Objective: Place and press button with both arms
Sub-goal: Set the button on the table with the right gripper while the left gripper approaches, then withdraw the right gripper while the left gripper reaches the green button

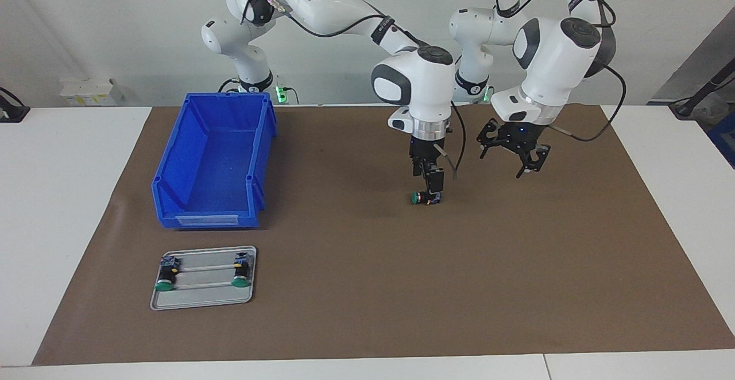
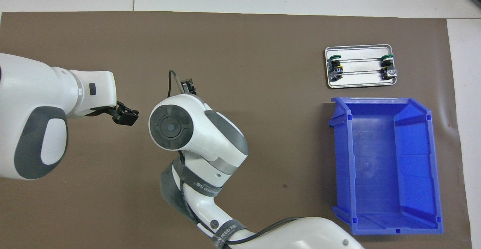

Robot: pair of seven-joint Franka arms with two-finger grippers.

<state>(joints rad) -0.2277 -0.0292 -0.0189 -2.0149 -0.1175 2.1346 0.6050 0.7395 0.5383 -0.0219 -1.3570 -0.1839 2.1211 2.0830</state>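
A green-capped button (image 1: 425, 198) lies on its side on the brown mat (image 1: 367, 288), about mid-table. My right gripper (image 1: 428, 187) points straight down right over it, open, fingertips well above the button's black body. In the overhead view the right arm's wrist hides this button, and only a bit of the right gripper (image 2: 188, 86) shows. My left gripper (image 1: 505, 159) hangs open and holds nothing, above the mat beside the button toward the left arm's end of the table. It shows in the overhead view as the left gripper (image 2: 126, 114).
A grey metal tray (image 1: 204, 298) (image 2: 360, 80) toward the right arm's end holds two more green buttons (image 1: 166, 279) (image 1: 241, 274). An empty blue bin (image 1: 212, 162) (image 2: 383, 162) stands beside the tray, nearer the robots.
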